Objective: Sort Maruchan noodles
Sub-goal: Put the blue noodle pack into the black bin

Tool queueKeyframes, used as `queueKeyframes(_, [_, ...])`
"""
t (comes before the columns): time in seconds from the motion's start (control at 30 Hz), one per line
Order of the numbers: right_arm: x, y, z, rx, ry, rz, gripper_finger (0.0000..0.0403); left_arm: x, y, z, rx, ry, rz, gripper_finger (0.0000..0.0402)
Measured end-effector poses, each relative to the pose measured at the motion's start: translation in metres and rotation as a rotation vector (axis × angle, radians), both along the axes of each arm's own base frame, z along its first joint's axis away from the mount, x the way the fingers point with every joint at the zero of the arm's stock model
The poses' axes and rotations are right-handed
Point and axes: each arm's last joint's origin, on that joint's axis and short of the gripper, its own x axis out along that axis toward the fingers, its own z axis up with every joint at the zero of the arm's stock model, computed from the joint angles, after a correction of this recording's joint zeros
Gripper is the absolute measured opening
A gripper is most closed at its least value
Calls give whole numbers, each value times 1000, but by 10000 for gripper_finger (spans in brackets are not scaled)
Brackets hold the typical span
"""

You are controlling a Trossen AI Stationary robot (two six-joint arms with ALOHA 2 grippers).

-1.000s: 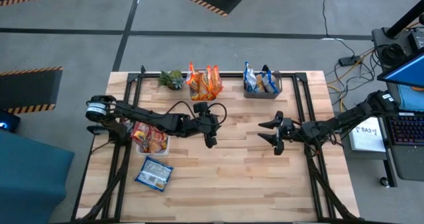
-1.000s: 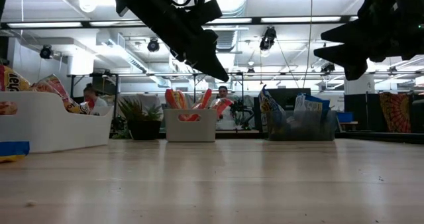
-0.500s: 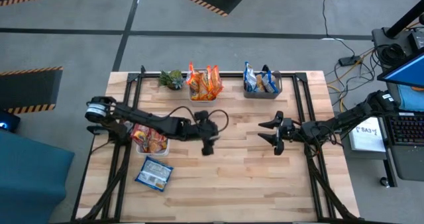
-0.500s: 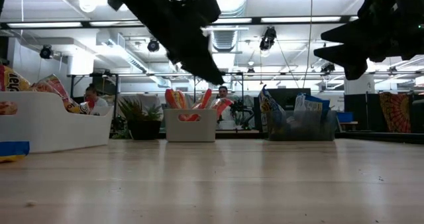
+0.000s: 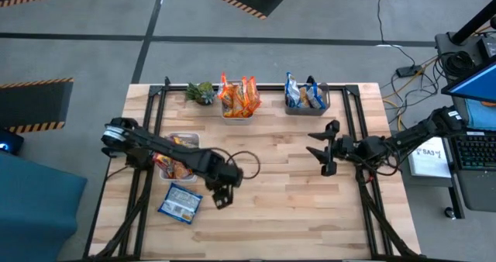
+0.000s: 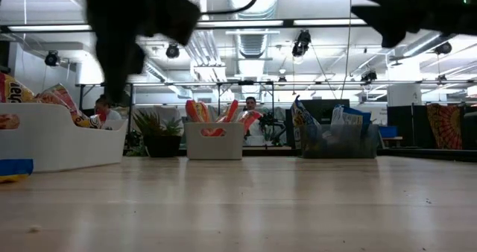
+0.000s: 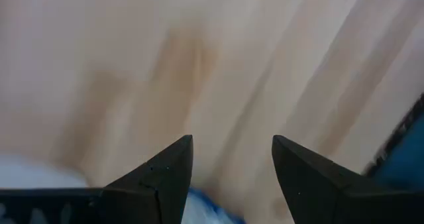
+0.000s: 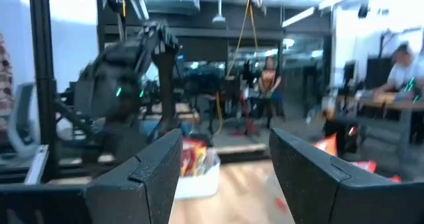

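The noodles sit in four places on the table (image 5: 294, 215). A blue packet (image 5: 180, 202) lies flat and alone near the front left corner. Just behind it, a white bin (image 5: 190, 167) holds red packets (image 5: 174, 163). At the back edge, a second white bin (image 5: 237, 112) holds orange packets (image 5: 239, 96) standing upright, and a clear bin (image 5: 308, 107) to its right holds blue packets (image 5: 302, 93). A small plant (image 5: 201, 92) stands left of the orange bin.

The left gripper (image 5: 222, 196) hangs over bare wood just beside the lone blue packet, its fingers spread and holding nothing. The left wrist view shows this gap between the fingers clearly, with wood under it and a bit of blue at the edge; the low view gives only a dark blur for this arm. The right gripper (image 5: 324, 155) is tilting up above the right half of the table, fingers also apart and empty.

The low view shows the room behind: a person (image 6: 251, 104) sits beyond the orange bin, another (image 6: 100, 109) behind the near white bin
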Motion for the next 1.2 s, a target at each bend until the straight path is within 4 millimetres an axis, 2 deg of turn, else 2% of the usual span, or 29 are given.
queueKeyframes(0.17, [4,1,15,-98,-20,-37,215,-19,-21,-17,-73,248,150,189])
queueKeyframes(0.3, [6,2,24,-137,-42,-56,215,-24,-40,-25,-106,332,179,174])
queueKeyframes(0.6, [7,2,28,-159,-43,-64,215,-41,-54,-49,-18,601,200,113])
queueKeyframes(0.97, [7,2,28,-168,-40,-67,215,-36,-61,-88,36,689,123,55])
queueKeyframes(1.07, [7,2,28,-168,-39,-67,215,-26,-65,-86,28,632,45,44])
queueKeyframes(1.2, [7,2,28,-167,-40,-67,215,9,-61,-66,119,384,-79,38])
